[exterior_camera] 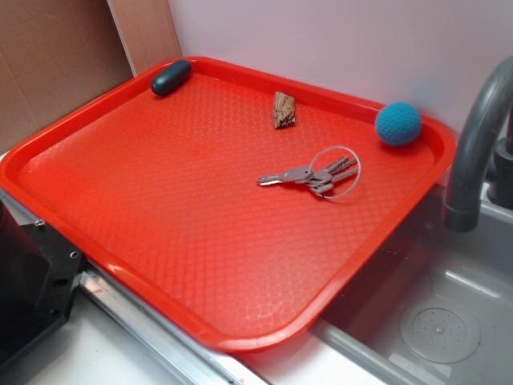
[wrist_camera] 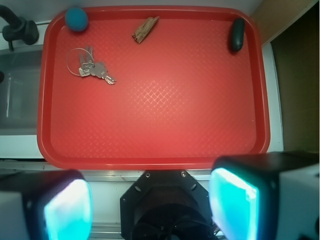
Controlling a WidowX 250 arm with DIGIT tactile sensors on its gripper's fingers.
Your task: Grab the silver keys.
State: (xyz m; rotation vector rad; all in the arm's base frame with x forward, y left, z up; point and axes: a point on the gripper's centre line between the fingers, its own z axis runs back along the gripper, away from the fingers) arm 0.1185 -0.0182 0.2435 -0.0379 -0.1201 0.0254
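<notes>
The silver keys [exterior_camera: 314,175] lie flat on the red tray [exterior_camera: 160,216], a small bunch on a thin wire ring, toward the tray's right side. In the wrist view the silver keys [wrist_camera: 91,68] sit at the upper left of the red tray [wrist_camera: 160,130]. My gripper [wrist_camera: 150,205] is high above, near the tray's front edge and far from the keys. It is open, with its teal pads [wrist_camera: 235,205] wide apart and nothing between them. The gripper does not show in the exterior view.
A blue ball [exterior_camera: 398,123] rests at the tray's far right corner, close to the keys. A brown wood chip [exterior_camera: 284,111] and a dark oval object [exterior_camera: 171,78] lie along the far edge. A grey faucet [exterior_camera: 473,152] and sink [exterior_camera: 433,321] stand right of the tray.
</notes>
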